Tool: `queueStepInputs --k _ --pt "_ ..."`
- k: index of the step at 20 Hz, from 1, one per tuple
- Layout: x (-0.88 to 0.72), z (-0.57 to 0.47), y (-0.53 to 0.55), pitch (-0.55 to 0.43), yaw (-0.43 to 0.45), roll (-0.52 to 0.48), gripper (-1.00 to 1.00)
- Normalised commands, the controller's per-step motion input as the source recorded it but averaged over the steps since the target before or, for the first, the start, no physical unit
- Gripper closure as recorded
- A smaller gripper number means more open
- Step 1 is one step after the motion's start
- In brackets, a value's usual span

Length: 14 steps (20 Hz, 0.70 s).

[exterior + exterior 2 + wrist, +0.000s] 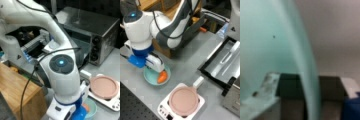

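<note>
Bowl (151, 80) pale teal, plain; carrot (162, 77) inside it orange. Gripper (157, 65) white on blue mount. Pan (183, 100) beyond: dull pink, on white hotplate (201, 103).

A: Bowl (151, 79): smooth, pale teal, looks like glossy plastic. Carrot (162, 77): orange, slight sheen.

B: Arm shell (60, 75): glossy white plastic. Oven (100, 32): brushed metal, dull shine. Pan (183, 100): matt pink. Worktop (182, 62): matt grey. Cabinet (15, 87): smooth wood.

bare table (187, 63) lies open between the bowl (151, 80), hotplate (163, 108) and oven tray (225, 62).
</note>
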Motion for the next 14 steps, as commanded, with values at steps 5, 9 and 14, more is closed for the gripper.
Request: queueStepInputs --k 5,9,14 --pt "0.24 -0.02 -0.12 0.098 0.155 -0.150 -1.00" --pt "0.28 -0.06 -0.10 0.089 0.131 -0.146 -1.00" --pt "0.31 -0.01 -0.06 0.093 0.114 -0.128 -1.00"
